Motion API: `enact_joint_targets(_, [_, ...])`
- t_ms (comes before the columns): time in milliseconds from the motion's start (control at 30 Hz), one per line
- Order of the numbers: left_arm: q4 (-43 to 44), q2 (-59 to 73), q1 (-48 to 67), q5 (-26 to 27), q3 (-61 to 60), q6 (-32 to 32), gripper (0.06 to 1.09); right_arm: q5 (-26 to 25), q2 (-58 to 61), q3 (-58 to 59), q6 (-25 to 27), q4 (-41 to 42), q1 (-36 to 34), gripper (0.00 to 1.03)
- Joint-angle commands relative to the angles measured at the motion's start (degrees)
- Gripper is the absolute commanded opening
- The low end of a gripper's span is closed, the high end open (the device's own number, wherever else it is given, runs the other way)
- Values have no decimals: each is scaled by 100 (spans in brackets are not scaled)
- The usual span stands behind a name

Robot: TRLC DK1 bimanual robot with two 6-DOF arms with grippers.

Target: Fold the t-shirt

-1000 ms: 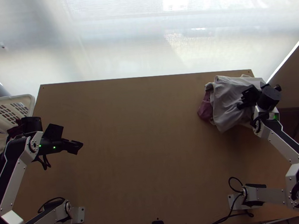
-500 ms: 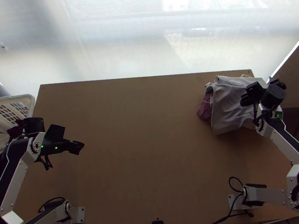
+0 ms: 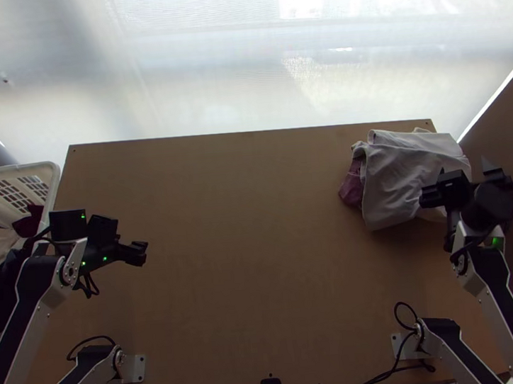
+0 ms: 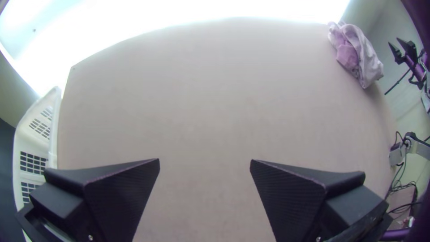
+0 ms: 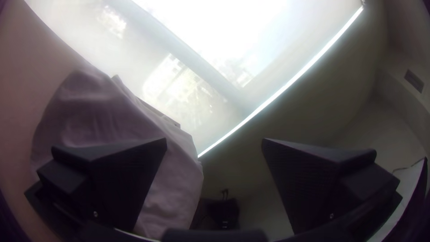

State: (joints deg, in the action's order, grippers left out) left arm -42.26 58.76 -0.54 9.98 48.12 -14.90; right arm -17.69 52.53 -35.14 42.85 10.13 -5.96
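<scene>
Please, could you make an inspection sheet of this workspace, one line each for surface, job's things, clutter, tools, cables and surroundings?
Surface: rectangular light wooden table, lying flat.
Job's things: pale grey cloth, in a roughly folded, squarish pile at the far right, with dull purple-red cloth beside it; which is the t-shirt, cannot tell.
Clutter: white plastic basket with holed walls, cloths inside, at the table's left edge.
Tools: left black two-fingered tool open; right black two-fingered tool open, near the grey cloth.
Cables: thin black cables around both arm bases.
Surroundings: bright, whitish backdrop past the far edge.
</scene>
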Motion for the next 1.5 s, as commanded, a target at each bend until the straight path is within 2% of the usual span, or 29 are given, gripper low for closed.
enact_joint_targets(0, [754, -990, 352, -620, -426, 356, 104, -569, -1887, 1097, -427, -371, 640, 98])
enact_joint_targets(200, [2205, -2115, 388, -637, -1709, 127, 104, -586, -2450, 1870, -1033, -222, 1035, 98])
enact_joint_targets(400, [2996, -2615, 511, -637, -2773, -75, 104, -823, -2458, 2933, -1191, 499, 1475, 98])
enact_joint_targets(567, [3892, -2589, 660, -637, -3370, -444, 104, -823, -2001, 2951, -1736, 402, 1527, 98])
enact_joint_targets(733, [4402, -2554, 722, -646, -3652, -435, 104, -823, -1079, 2951, -1982, 1035, 1861, 98])
enact_joint_targets(933, [4288, -2826, 713, -637, -3827, -444, 104, -832, -349, 2951, -1965, 1070, 2608, 98])
enact_joint_targets(1067, [4129, -3292, 713, -646, -4003, -488, 104, -832, -331, 2951, -1965, 982, 2977, 98])
enact_joint_targets(1333, [3804, -4259, 678, -646, -4302, -743, 104, -823, -191, 2951, -1859, 288, 3540, 98])
enact_joint_targets(1467, [3356, -5076, 695, -637, -4355, -875, 104, -823, -68, 2951, -1771, 191, 3944, 98])
